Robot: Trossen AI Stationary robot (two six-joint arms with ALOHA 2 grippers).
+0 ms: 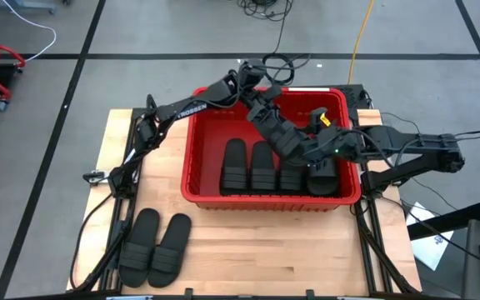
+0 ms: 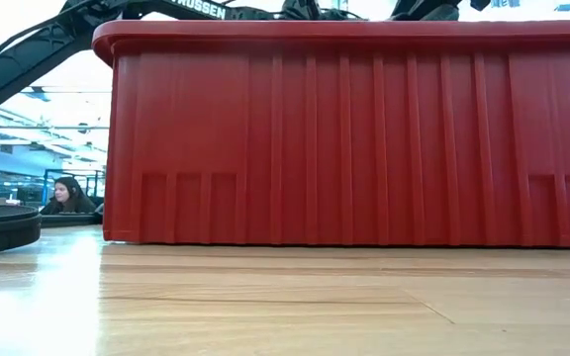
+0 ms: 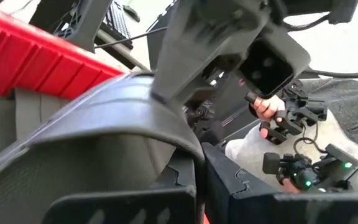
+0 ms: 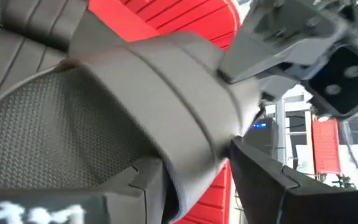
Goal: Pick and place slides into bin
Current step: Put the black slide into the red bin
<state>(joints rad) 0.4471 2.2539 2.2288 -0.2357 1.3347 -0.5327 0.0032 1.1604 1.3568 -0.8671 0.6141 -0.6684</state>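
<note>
- Nearest your lens in the low view is the red bin [image 2: 354, 138], its ribbed wall blocking everything inside; go by the high view.
- Both grippers meet over the bin's right end, on one slide [image 1: 327, 171] held up in the air above the row already packed.
- Your right gripper [image 4: 197, 180] has its jaws set wide around that slide's strap [image 4: 166, 93]; the strap passes between its fingers, but they have not closed on it yet.
- Your left gripper [image 3: 197, 186] is fully closed and pinches the same strap from the other side.
- This slide's long axis runs slantwise, at an angle to the row below, and it is up between the two grippers, so neither arm is nearer.
- Two more slides [image 1: 155, 247] lie side by side on the table [image 1: 307, 258] in front of the bin's left corner, well apart from both grippers; the left arm is on their side, so I'd judge it the better reach.
</note>
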